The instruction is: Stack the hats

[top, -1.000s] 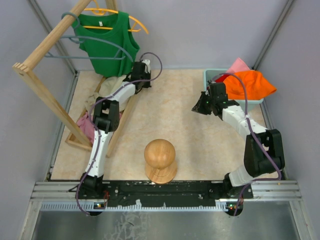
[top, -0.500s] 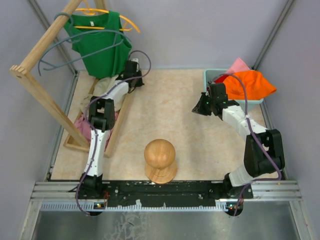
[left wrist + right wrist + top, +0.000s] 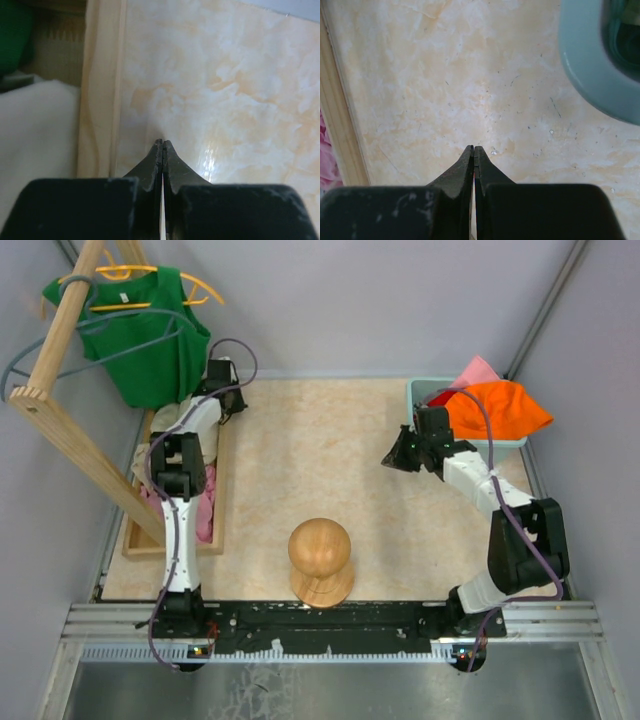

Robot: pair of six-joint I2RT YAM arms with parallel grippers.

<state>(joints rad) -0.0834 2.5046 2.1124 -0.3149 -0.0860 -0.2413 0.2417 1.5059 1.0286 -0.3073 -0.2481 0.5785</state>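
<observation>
A soft, crumpled orange fabric bucket hat (image 3: 505,407) lies heaped in a smooth pale teal plastic bin (image 3: 413,392) at the far right corner, spilling over the bin's right rim; its long axis runs left to right, tapering to a point toward the right wall. A pink fabric hat (image 3: 477,370) peeks up behind it; a sliver of a red fabric hat (image 3: 441,397) shows at its left edge.

The right gripper (image 3: 473,147) has its jaws pressed together on nothing, over the glossy marbled beige tabletop (image 3: 320,450) just beside the bin's near-left rim. The left gripper (image 3: 163,142) is likewise closed and empty, beside the base rail of a pale wooden rack (image 3: 60,430); cream cloth (image 3: 35,120) lies past that rail. A green tank top (image 3: 150,355) hangs from the rack; pink cloth (image 3: 203,515) lies inside its base. A rounded turned-wood head form (image 3: 320,548) stands near the front edge, well apart from the bin.
</observation>
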